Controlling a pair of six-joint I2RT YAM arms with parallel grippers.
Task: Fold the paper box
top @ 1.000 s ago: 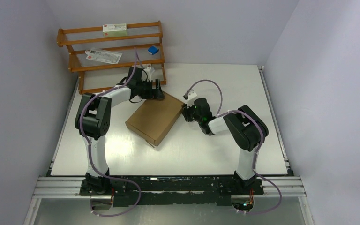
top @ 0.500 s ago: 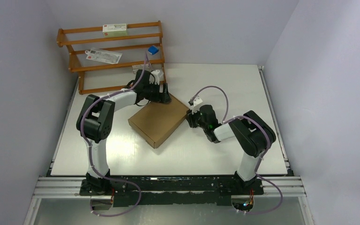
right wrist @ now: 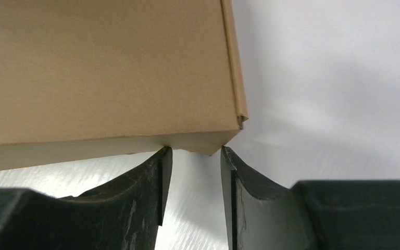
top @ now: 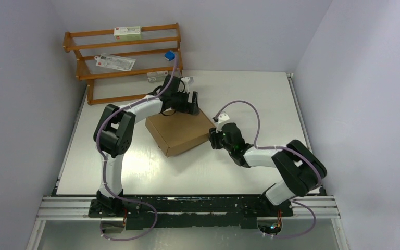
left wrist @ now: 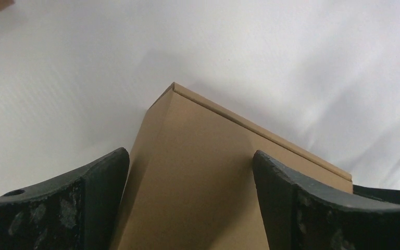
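Closed paper box (top: 179, 133) flat on the table (top: 250, 94), left of centre, with one end effector at each of two corners.
Far left: the wooden rack (top: 130, 74) has one white carton (top: 127, 33) on its top shelf, and a flat white packet (top: 114, 62) plus a small blue item (top: 170, 55) on the shelf below. The box lid is down, so its contents are not visible. The box's long axis runs roughly left-right, with the right end angled slightly toward the far side. The left end effector (top: 192, 103) is at the far corner, released, with fingers spread wide; its wrist view shows the box top between them. The right end effector (top: 213, 139) is at the right corner, with fingers only narrowly parted. Their tips are up against the box's lower edge, and bare table shows in the gap, so nothing is clamped.
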